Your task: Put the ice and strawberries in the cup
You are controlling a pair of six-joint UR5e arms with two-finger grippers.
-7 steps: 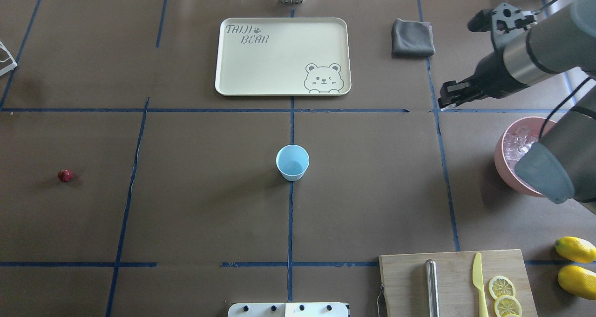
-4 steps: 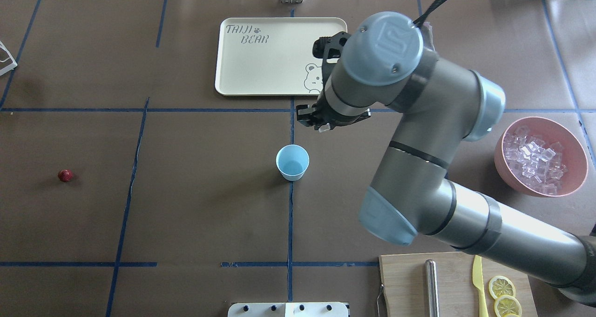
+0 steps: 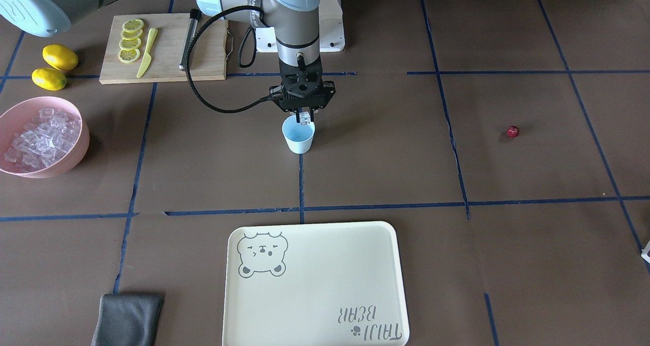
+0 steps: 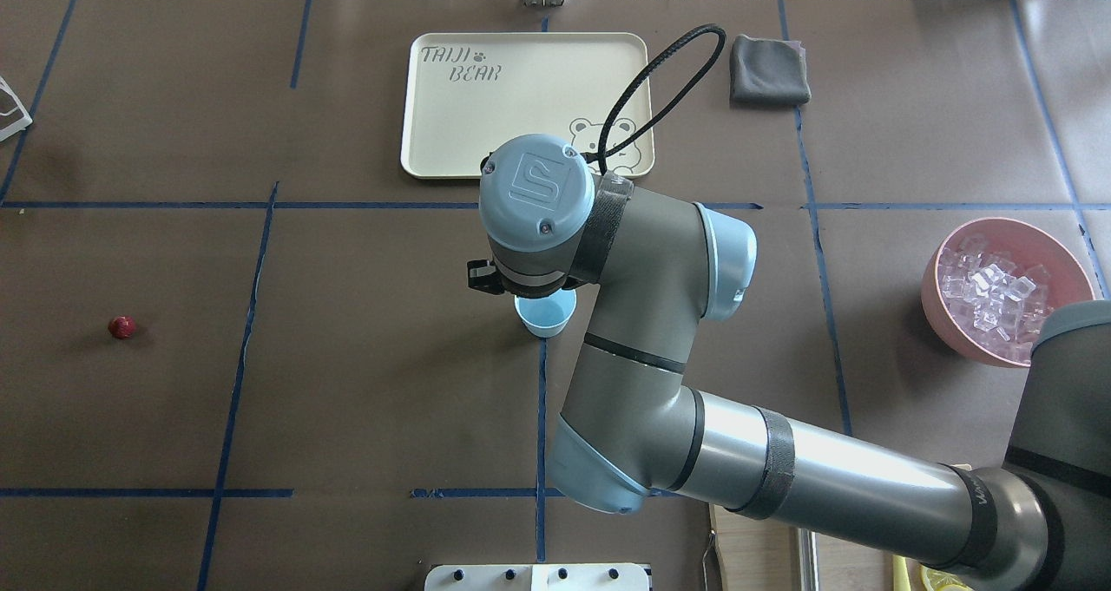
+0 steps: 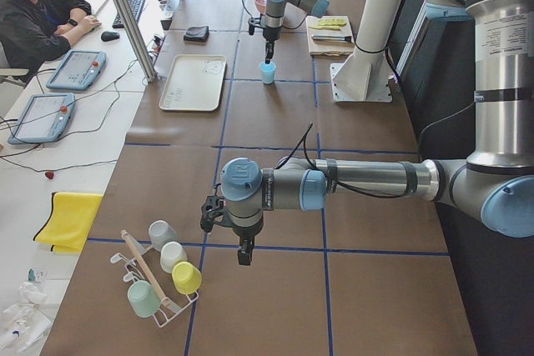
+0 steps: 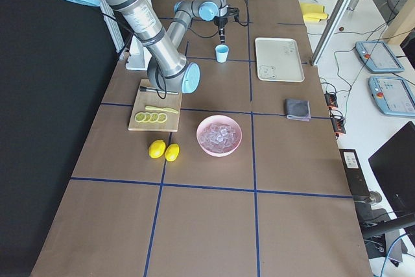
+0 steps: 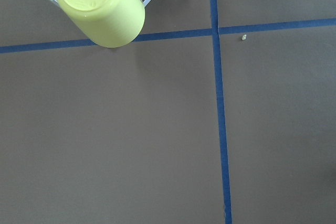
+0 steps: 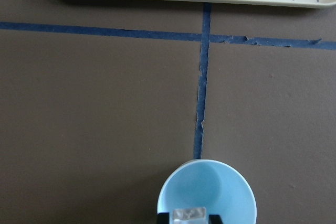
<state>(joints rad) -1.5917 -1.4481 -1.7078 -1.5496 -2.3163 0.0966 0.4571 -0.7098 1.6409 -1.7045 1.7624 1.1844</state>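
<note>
The right arm [image 4: 660, 252] has swung from the tray's [image 4: 486, 122] edge to over the cup [image 3: 298, 138] at mid-tabletop, jaws pinching an ice cube [image 3: 304, 117] above its mouth, so the ice step likely needs only a release, while the strawberry [image 3: 513, 131] lies far left and the left jaws are empty, though whether they are open or closed cannot be told.

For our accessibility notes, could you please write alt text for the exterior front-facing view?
The right hand holds an ice cube just above the light blue cup at the table's centre. A pink bowl of more ice sits at the view's left, a strawberry at its right.
</note>
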